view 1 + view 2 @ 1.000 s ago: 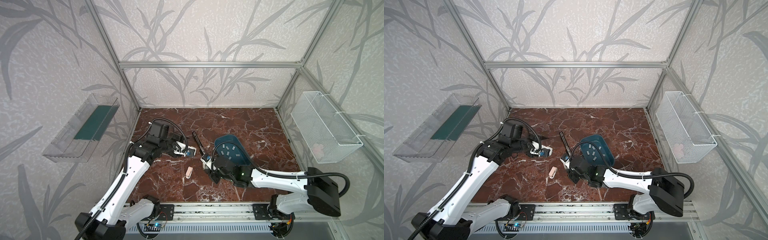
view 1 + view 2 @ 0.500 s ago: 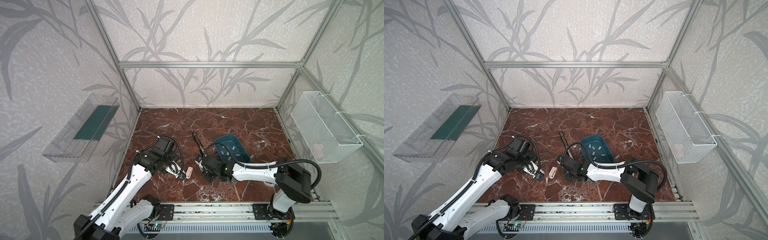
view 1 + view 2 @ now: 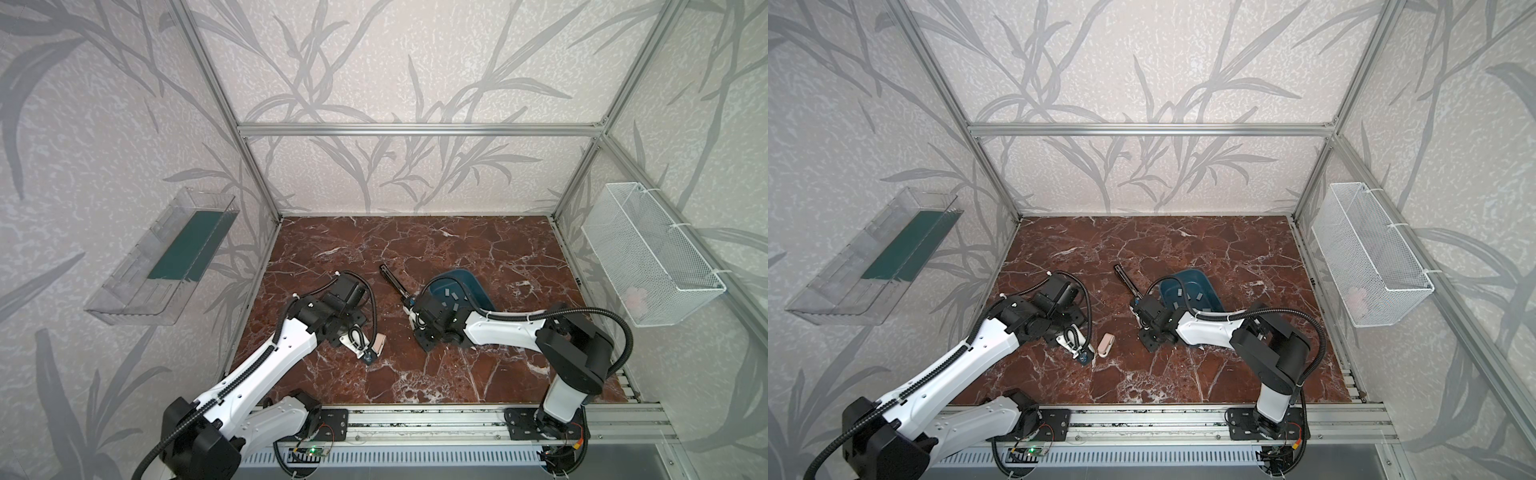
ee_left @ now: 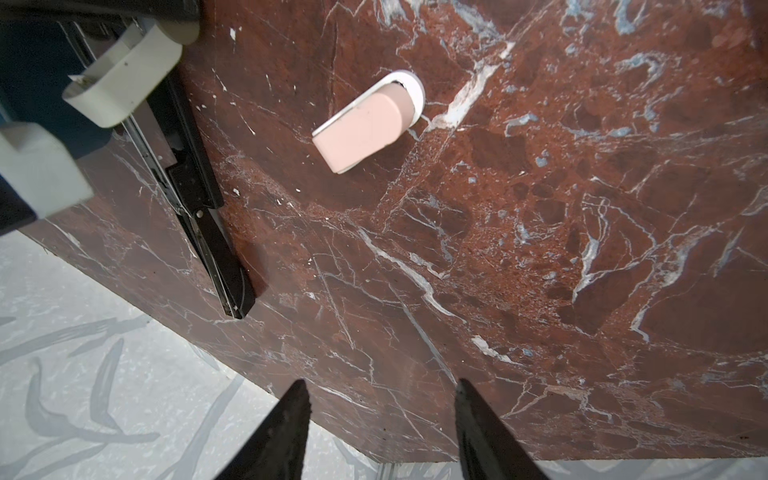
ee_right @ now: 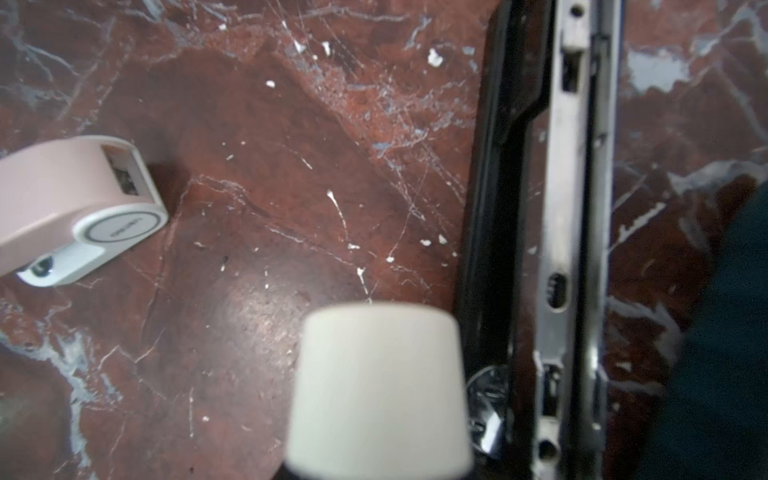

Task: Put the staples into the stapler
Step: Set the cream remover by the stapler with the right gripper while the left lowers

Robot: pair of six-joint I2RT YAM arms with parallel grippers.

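Black stapler (image 3: 395, 282) lies opened flat on the bench (image 3: 457, 249). Staples (image 3: 454, 296) sit loose in a blue tray (image 3: 476, 286) just beside the stapler, on the right arm's side. Right tool (image 4: 79, 129) is at the stapler's end nearer the arm bases, with one white finger (image 5: 378, 390) right next to the stapler's black arm. Can't tell if it pinches anything. Left tool (image 4: 380, 419) is spread with nothing between. It sits near a pink gadget (image 4: 365, 129), which lies apart from the stapler.

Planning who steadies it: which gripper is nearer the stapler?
Right. The right gripper is at the near end of the stapler; the left gripper is apart, beside the pink object.
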